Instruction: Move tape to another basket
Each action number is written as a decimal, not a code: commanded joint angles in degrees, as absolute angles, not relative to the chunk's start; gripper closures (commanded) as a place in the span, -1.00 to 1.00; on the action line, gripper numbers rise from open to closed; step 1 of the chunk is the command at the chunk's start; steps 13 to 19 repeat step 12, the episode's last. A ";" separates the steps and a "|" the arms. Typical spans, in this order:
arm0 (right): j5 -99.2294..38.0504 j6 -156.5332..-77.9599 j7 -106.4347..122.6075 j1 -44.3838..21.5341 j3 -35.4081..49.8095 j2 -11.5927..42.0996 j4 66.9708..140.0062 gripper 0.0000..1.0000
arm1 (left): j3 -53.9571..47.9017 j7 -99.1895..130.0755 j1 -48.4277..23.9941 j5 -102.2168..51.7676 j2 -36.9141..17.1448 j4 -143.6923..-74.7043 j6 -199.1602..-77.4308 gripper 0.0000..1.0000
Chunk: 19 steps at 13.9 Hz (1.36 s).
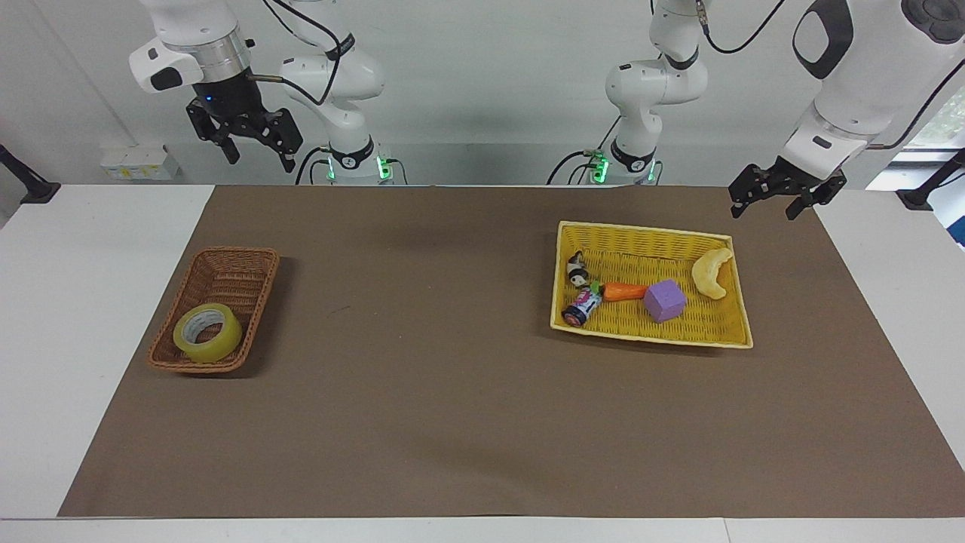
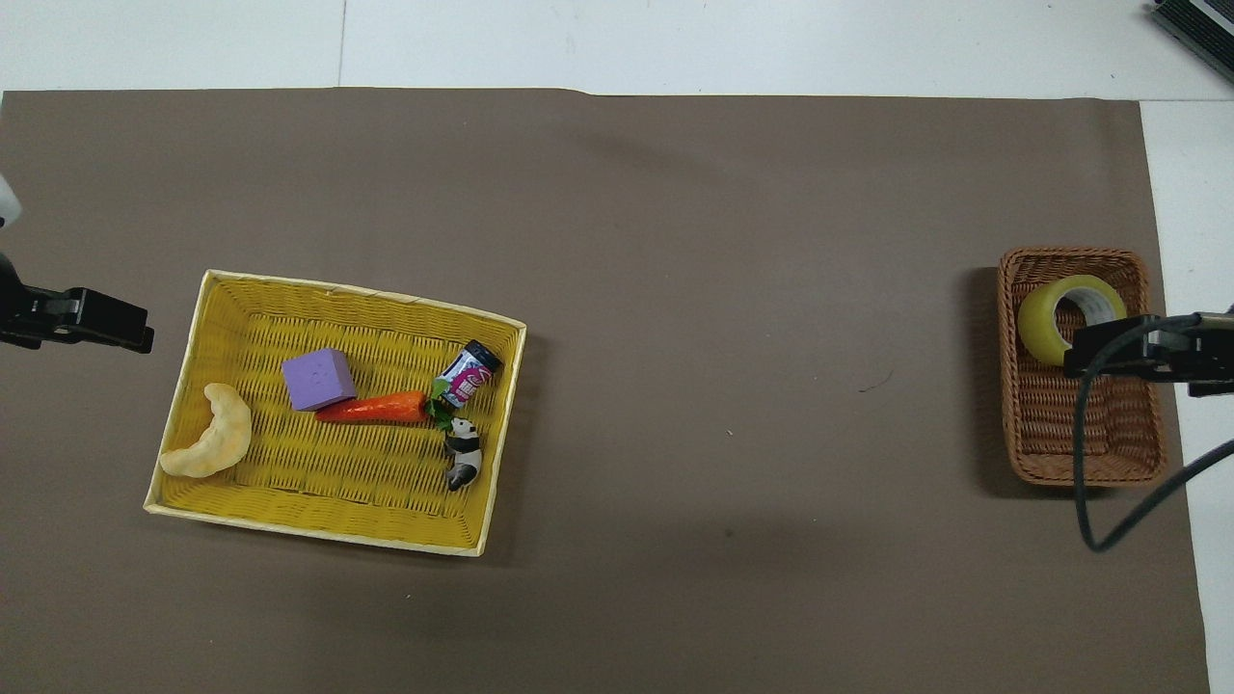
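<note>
The tape (image 1: 207, 332) is a yellowish roll that lies in the brown wicker basket (image 1: 226, 275), in the end farther from the robots. It also shows in the overhead view (image 2: 1046, 328), inside the basket (image 2: 1070, 434). My right gripper (image 1: 258, 160) is open and empty, raised high in the air. In the overhead view the right gripper (image 2: 1147, 357) overlaps the basket's middle, just beside the tape. My left gripper (image 1: 763, 213) is open and empty and waits in the air by the table's end, also seen in the overhead view (image 2: 96, 323).
A flat yellow woven tray (image 1: 648, 228) lies toward the left arm's end. It holds a pale crescent toy (image 1: 712, 273), a purple cube (image 1: 665, 300), a carrot (image 1: 624, 291), a small can (image 1: 581, 307) and a panda figure (image 1: 577, 269). A brown mat covers the table.
</note>
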<state>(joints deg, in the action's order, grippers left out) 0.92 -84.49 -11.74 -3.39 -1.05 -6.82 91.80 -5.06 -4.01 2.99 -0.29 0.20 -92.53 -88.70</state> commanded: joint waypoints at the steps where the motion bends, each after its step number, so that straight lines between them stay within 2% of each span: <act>1: 0.70 -85.78 -10.19 -2.90 -0.88 -6.95 92.03 -1.00 | -5.45 -4.31 3.34 -0.53 0.62 -92.46 -88.95 -1.00; 19: 0.79 -85.25 -10.11 -2.73 -0.97 -6.86 91.93 -1.00 | -5.54 0.88 3.43 -0.53 0.70 -92.64 -89.03 -1.00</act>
